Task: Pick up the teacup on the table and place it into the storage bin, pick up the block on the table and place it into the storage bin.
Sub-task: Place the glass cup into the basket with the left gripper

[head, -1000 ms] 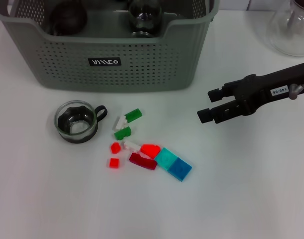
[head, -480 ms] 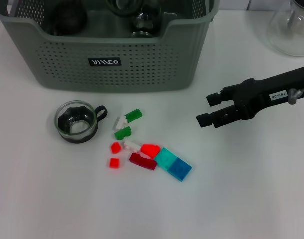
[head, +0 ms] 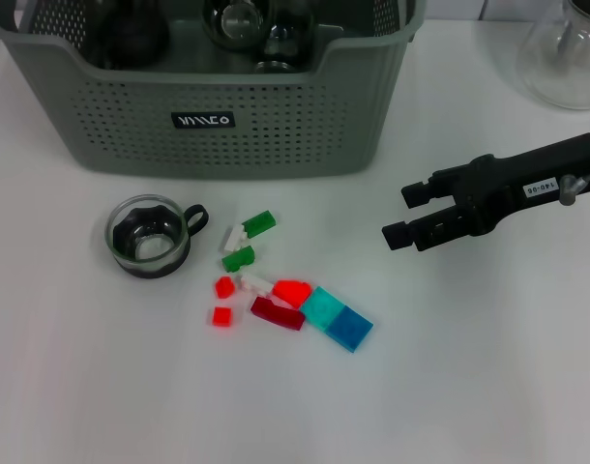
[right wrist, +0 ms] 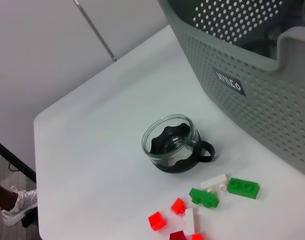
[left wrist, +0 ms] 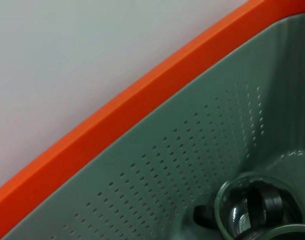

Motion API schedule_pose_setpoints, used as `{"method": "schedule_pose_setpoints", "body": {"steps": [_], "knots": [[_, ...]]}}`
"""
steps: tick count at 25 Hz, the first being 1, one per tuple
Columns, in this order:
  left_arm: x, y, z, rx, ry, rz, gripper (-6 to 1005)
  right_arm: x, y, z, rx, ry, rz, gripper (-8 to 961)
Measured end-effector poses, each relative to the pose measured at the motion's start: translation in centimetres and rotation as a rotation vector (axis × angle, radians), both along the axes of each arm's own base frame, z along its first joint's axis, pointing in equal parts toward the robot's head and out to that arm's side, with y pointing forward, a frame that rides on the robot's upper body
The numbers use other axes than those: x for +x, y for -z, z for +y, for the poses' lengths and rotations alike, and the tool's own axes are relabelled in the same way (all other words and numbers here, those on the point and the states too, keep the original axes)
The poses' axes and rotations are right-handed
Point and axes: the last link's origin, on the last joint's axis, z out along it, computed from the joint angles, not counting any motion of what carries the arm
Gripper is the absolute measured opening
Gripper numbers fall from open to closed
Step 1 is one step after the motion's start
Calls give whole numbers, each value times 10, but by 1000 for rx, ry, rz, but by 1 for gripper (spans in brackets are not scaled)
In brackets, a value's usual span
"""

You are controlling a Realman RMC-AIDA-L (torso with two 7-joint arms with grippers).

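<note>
A glass teacup with a dark base and black handle stands on the white table, left of a loose cluster of blocks. The right wrist view shows this teacup too. The cluster holds a green block, a dark red block, a teal block and several more. The grey-green storage bin stands behind them, with glass cups inside. My right gripper hovers open to the right of the blocks, empty. The left wrist view looks into the storage bin at a glass cup.
A clear glass vessel stands at the far right corner of the table. In the right wrist view the table edge drops away beyond the teacup. An orange band runs above the bin wall in the left wrist view.
My right gripper drifted slightly, then held still. Inside the bin another glass cup came down, left of the one already there. Teacup and blocks on the table have not moved.
</note>
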Motion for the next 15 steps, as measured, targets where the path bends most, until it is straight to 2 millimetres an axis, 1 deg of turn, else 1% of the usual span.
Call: {"method": "schedule_pose_setpoints", "body": {"steps": [15], "knots": [[-1, 4, -1, 10, 18, -1, 44, 1, -1, 0, 3, 2, 1, 923]]}}
